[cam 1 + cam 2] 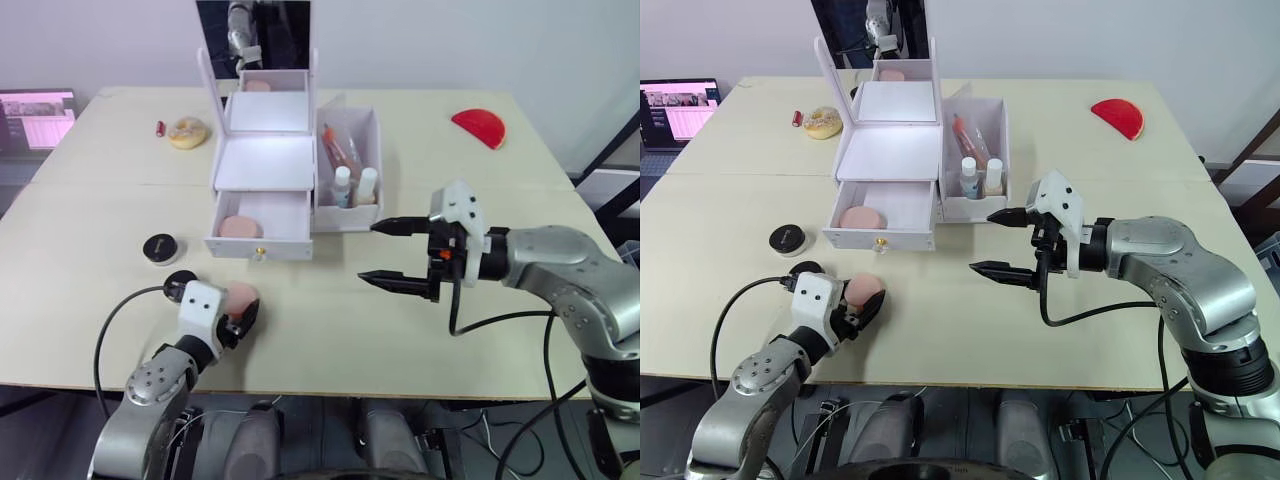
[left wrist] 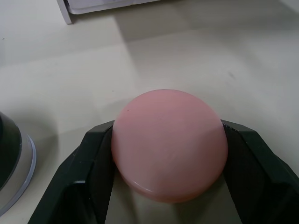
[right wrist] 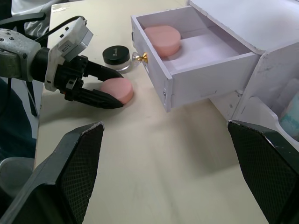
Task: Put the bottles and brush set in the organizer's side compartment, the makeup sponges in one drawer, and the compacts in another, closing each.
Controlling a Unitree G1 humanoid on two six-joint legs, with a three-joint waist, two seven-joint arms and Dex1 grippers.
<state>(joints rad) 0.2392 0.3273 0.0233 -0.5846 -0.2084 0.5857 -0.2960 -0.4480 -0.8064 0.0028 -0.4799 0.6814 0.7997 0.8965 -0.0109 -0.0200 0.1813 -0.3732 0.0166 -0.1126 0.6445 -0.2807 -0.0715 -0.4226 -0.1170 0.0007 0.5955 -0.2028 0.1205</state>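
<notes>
The white organizer [image 1: 264, 160] stands mid-table with its lower drawer [image 1: 262, 243] pulled open and one pink makeup sponge [image 1: 239, 227] lying inside. Two bottles [image 1: 343, 186] and the brush set [image 1: 340, 150] stand in the side compartment [image 1: 372, 125]. Near the front left, my left gripper [image 1: 243, 308] is shut on a second pink makeup sponge [image 2: 169, 144] that rests on the table. Two black compacts lie left of the drawer: one [image 1: 160, 248] apart, the other [image 1: 180, 281] right beside my left wrist. My right gripper [image 1: 369, 252] hovers open in front of the side compartment, holding nothing.
A red half-round object [image 1: 480, 125] lies at the back right. A beige round item [image 1: 188, 131] and a small red stick [image 1: 160, 128] sit at the back left. A laptop screen [image 1: 35, 118] is beyond the table's left edge.
</notes>
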